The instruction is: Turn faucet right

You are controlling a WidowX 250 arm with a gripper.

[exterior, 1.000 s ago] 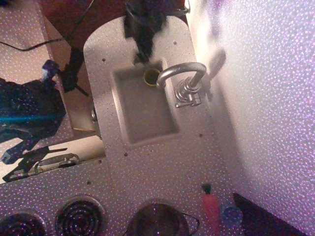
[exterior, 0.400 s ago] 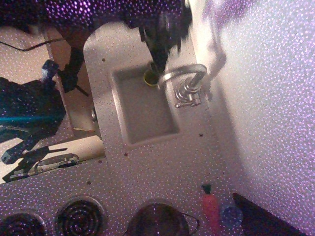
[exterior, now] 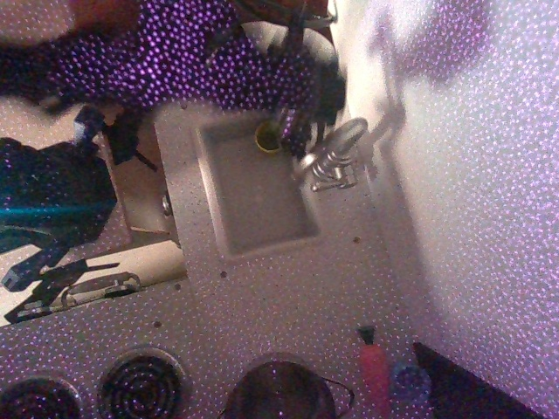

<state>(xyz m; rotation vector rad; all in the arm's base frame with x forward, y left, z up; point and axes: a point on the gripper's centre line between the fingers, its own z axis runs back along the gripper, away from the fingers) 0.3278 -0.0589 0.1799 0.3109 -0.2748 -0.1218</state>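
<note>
Overhead: gripper (exterior: 297, 140) at the faucet (exterior: 334, 150) beside the sink (exterior: 253, 188).
Nearest, below the sink, sit a dark pot (exterior: 279, 391), stove burners (exterior: 142, 384) and a carrot-like toy (exterior: 376, 371). At the sink's right rim stands the faucet, spout angled over the basin. A yellow-rimmed drain (exterior: 268, 135) lies in the sink's far corner. Gripper is blurred against the spout; finger state cannot be told.

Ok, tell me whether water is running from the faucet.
Cannot tell for sure. No stream shows below the faucet, but the gripper covers the spout end and the picture is grainy. The sink basin looks dry.
</note>
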